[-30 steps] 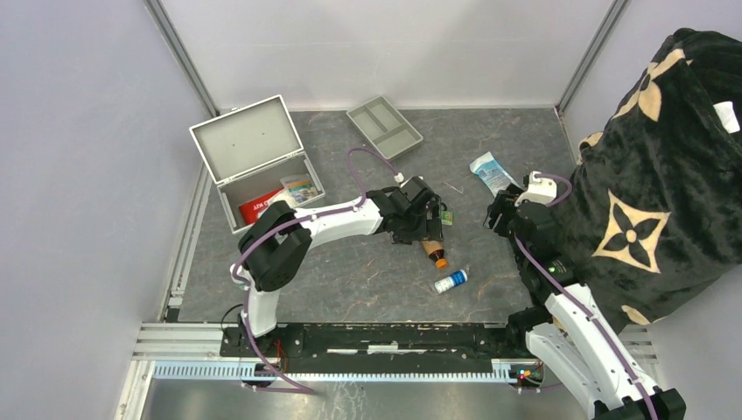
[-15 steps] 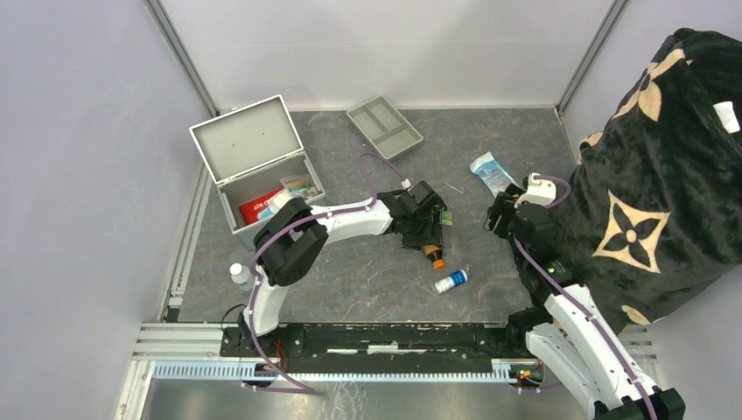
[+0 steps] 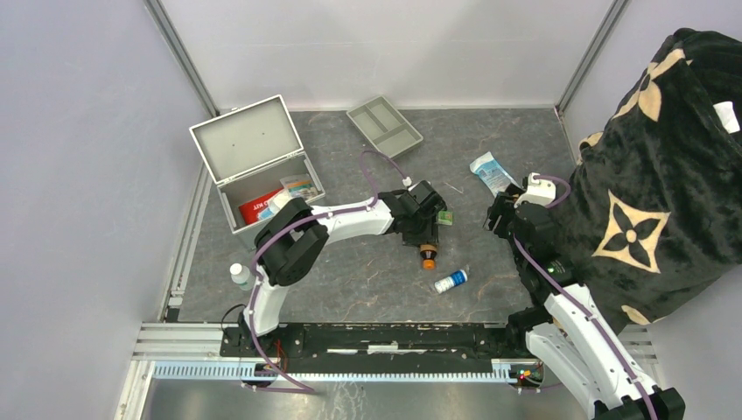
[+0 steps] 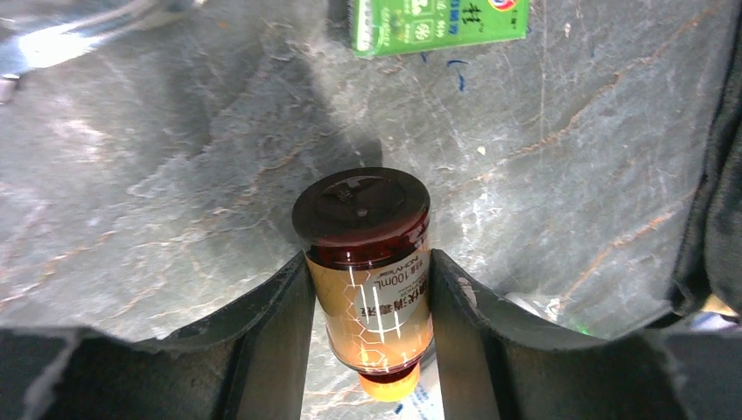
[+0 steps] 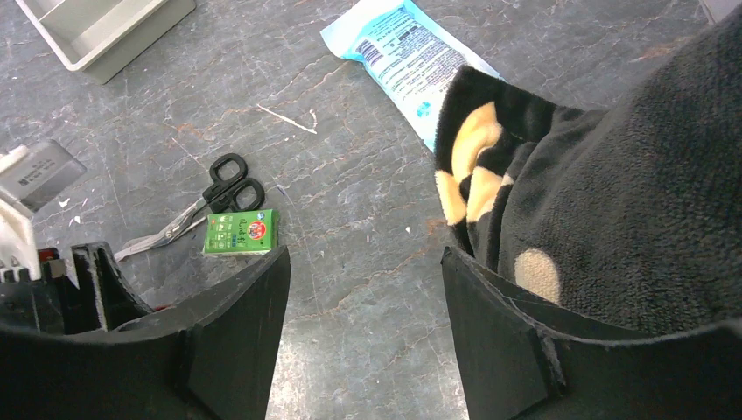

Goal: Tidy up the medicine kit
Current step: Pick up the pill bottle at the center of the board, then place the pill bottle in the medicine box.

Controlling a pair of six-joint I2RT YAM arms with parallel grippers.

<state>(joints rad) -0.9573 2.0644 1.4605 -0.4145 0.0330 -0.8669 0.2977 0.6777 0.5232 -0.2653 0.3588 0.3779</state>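
Toward the table's [image 3: 350, 280] far left corner: medicine kit [image 3: 247, 140], lid up, red pouch [image 3: 254, 208] inside. Mid-table: left gripper [image 4: 368, 273], jaws pressed on both sides of orange-capped brown bottle [image 4: 360, 206]. Right edge: right gripper [image 5: 363, 262], jaws apart, empty, beside black blanket [image 5: 612, 201].

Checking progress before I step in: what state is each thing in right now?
Silver-grey metal medicine kit: lid open.
Brown glass bottle with orange cap: capped, on its side.
Left fingers: closed on the bottle.
Right fingers: open, empty.
Black-handled scissors: closed.
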